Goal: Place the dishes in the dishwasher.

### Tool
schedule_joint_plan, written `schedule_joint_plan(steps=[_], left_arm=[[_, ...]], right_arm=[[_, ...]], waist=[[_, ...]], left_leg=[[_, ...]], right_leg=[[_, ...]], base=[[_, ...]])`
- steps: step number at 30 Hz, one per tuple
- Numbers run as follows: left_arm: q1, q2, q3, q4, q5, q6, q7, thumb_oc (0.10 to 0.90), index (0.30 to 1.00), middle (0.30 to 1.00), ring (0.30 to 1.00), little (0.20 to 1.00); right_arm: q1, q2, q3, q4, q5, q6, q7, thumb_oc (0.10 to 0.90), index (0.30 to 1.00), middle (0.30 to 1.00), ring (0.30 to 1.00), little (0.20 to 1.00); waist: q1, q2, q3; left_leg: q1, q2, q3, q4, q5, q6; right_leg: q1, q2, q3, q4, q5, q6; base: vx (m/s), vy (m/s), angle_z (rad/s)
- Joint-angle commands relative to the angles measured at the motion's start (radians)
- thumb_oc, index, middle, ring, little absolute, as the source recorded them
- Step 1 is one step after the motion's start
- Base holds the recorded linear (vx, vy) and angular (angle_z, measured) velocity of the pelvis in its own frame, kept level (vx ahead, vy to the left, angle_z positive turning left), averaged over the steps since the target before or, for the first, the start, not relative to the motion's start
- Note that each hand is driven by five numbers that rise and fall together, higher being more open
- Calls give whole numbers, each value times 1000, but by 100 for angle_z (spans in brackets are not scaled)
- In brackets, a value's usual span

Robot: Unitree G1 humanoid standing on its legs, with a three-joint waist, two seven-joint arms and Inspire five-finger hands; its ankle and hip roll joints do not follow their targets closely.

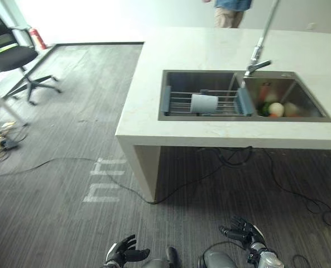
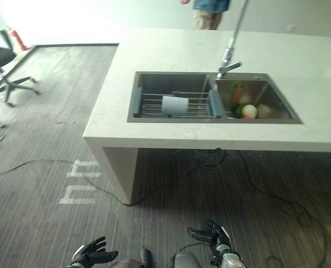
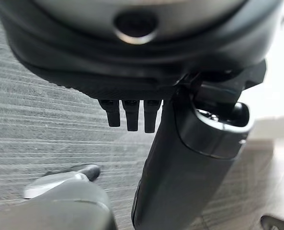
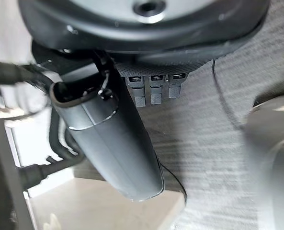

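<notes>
Two hands hung low over the carpet in front of the counter (image 1: 210, 50), well apart from the sink (image 1: 171, 78): the left hand (image 1: 120, 254) and the right hand (image 1: 240, 230) both had relaxed, spread fingers and held nothing. One pale cup (image 1: 204, 103) lay on its side on the wire rack (image 1: 179, 103) in the sink's left basin. Fruit and vegetables (image 1: 276, 107) sat in the right basin, under the faucet (image 1: 258, 56). A person (image 1: 230, 11) stood behind the counter.
</notes>
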State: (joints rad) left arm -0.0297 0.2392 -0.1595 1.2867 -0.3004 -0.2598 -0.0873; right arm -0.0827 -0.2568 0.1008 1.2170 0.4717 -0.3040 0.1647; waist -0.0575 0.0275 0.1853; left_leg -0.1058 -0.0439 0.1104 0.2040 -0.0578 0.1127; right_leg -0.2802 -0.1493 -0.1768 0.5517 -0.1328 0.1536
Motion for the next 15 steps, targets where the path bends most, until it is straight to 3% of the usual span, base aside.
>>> schedule_joint_plan(steps=[1, 4, 6, 9, 10, 12, 14, 15], left_arm=[[-10, 23, 43, -44, 10, -19, 13, 800, 900, 900, 900, 900], [-3, 20, 43, -37, 1, -21, 7, 800, 900, 900, 900, 900], [13, 22, 51, -44, -7, -6, 13, 800, 900, 900, 900, 900], [37, 10, 64, -46, -29, 0, 18, 800, 900, 900, 900, 900], [40, 7, 65, -49, -26, 3, 19, 800, 900, 900, 900, 900], [35, 5, 60, -65, -28, 4, 16, 800, 900, 900, 900, 900], [17, 7, 48, -86, -24, 18, 12, 800, 900, 900, 900, 900], [10, 4, 46, -89, -29, 22, 9, 800, 900, 900, 900, 900]], right_arm=[[-17, -60, -45, -24, -21, -55, 23, 800, 900, 900, 900, 900], [-10, -61, -57, -13, -52, -51, 38, 800, 900, 900, 900, 900], [-6, -58, -44, -13, -82, -40, 39, 800, 900, 900, 900, 900], [-23, -65, -17, 1, -118, -28, 40, 800, 900, 900, 900, 900], [-27, -71, -10, 0, -128, -24, 37, 800, 900, 900, 900, 900], [-33, -87, -1, -6, -117, -13, 32, 800, 900, 900, 900, 900], [-31, -97, -1, -13, -102, -4, 21, 800, 900, 900, 900, 900], [-30, -106, -6, -8, -101, -3, 28, 800, 900, 900, 900, 900]], waist=[[-12, 4, 27], [-16, -1, 25], [-11, -11, 16], [0, -20, -6], [6, -25, -7], [26, -51, 16], [43, -54, 45], [49, -49, 54]], left_leg=[[81, -35, -71, 96, -255, -43], [111, -22, -77, 96, -279, -60], [122, -4, -72, 96, -276, -76], [168, 51, -62, 96, -265, -116], [182, 61, -44, 96, -218, -129], [148, 78, 1, 144, -46, -146], [26, 85, 33, 246, -11, -148], [9, 68, 49, 176, -33, -139]], right_leg=[[-38, -70, 37, -252, 196, 4], [-50, -82, 59, -252, 192, 13], [-9, -64, 44, -252, 145, 16], [57, -25, 36, -252, 77, -17], [78, -16, 37, -252, 62, -28], [137, -7, 57, -252, 24, -62], [179, -2, 40, -252, -2, -84], [188, -5, 31, -252, -13, -77]], base=[[242, -432, -26], [245, -408, -18], [273, -447, -6], [297, -403, 16], [248, -322, 22], [179, -355, 13], [70, -226, 22], [123, -69, 22]])
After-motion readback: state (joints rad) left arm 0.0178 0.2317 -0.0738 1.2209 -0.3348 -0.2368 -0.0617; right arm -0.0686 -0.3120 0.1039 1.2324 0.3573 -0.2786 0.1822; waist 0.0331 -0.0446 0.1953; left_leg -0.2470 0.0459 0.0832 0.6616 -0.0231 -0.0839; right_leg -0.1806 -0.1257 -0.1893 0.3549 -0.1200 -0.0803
